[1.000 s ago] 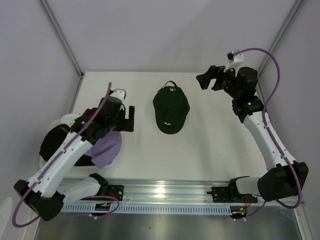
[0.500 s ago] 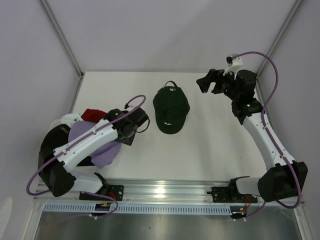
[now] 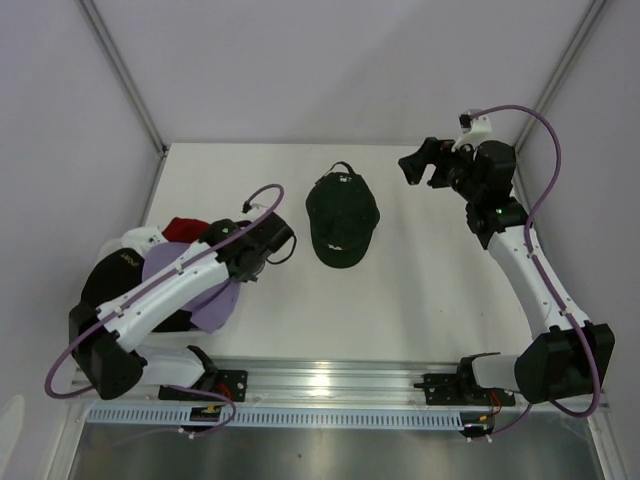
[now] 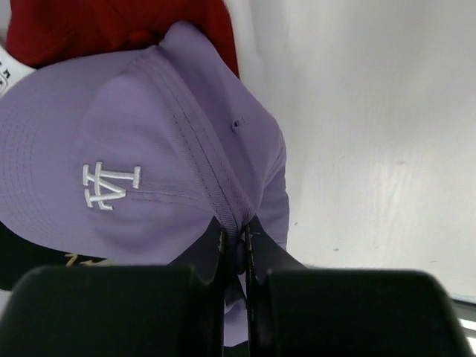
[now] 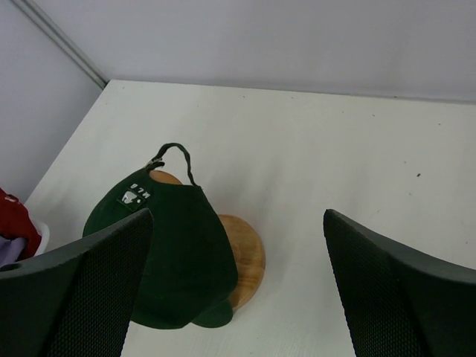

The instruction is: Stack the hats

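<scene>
Presently, the left gripper point(image 4: 234, 244) has its two fingers pressed together on a fold of the soft lavender fabric baseball cap point(image 4: 149, 141), pinching it where a crown seam meets the edge. That cap lies on top of a pile at the left side of the white table point(image 3: 430, 290), overlapping a red fabric cap point(image 4: 111, 26) and a black-brimmed cap point(image 3: 100, 285). A dark green fabric cap point(image 3: 342, 222) sits mid-table on a round wooden stand point(image 5: 242, 253), well apart from the pile. The right gripper point(image 3: 418, 165) hovers beyond it, fingers spread and holding nothing. Handling, as judged: the caps look light, limp in the crown and stiffer in the brim. A pinch on thin cloth may let the crown sag or drag a neighbour, so a seam or the brim offers the surer hold.
</scene>
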### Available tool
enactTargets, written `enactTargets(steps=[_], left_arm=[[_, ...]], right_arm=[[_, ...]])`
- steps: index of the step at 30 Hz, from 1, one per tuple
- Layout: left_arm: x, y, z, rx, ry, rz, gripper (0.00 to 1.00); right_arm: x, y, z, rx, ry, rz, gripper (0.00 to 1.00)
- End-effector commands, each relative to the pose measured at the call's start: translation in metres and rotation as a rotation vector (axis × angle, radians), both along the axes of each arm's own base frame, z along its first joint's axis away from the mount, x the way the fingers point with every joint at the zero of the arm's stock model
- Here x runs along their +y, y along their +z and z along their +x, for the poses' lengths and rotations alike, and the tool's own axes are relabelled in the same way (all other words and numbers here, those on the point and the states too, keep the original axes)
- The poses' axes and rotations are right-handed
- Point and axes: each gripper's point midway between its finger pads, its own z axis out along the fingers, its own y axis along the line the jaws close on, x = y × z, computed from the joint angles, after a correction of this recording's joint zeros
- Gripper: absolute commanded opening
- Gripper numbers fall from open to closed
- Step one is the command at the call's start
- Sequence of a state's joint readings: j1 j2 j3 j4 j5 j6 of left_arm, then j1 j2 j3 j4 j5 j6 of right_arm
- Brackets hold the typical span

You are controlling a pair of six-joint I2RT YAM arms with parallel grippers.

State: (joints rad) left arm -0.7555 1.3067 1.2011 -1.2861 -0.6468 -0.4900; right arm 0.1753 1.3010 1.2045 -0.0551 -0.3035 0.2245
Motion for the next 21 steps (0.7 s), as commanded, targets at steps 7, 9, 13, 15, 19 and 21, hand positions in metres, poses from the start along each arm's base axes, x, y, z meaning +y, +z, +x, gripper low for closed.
enactTargets(steps=[7, 9, 13, 15, 19, 21], left_arm=[[-0.078, 0.233, 0.049, -0.86, -0.085, -0.97, 0.01], [-0.083, 0.252, 0.052, -0.908, -0.049, -1.074, 0.01], [-0.111, 0.264, 0.069, -0.946, 0.059, -1.352, 0.01], [-0.119, 0.259, 0.083, -0.953, 0.146, -1.412, 0.01], [-0.137, 0.255, 0.098, -0.903, 0.247, -1.496, 0.01], [-0.143, 0.242, 0.098, -0.853, 0.287, -1.468, 0.01]], right_arm=[[-0.025, 0.014, -0.005, -0.008, -0.082, 0.111, 0.99], [-0.031, 0.013, -0.007, -0.001, -0.105, 0.128, 0.99], [-0.029, 0.019, -0.008, -0.018, -0.079, 0.152, 0.99], [-0.024, 0.022, -0.011, -0.024, -0.043, 0.171, 1.0], [0.008, 0.031, -0.037, -0.086, 0.191, 0.202, 0.99], [0.015, 0.047, -0.044, -0.139, 0.238, 0.247, 0.99]])
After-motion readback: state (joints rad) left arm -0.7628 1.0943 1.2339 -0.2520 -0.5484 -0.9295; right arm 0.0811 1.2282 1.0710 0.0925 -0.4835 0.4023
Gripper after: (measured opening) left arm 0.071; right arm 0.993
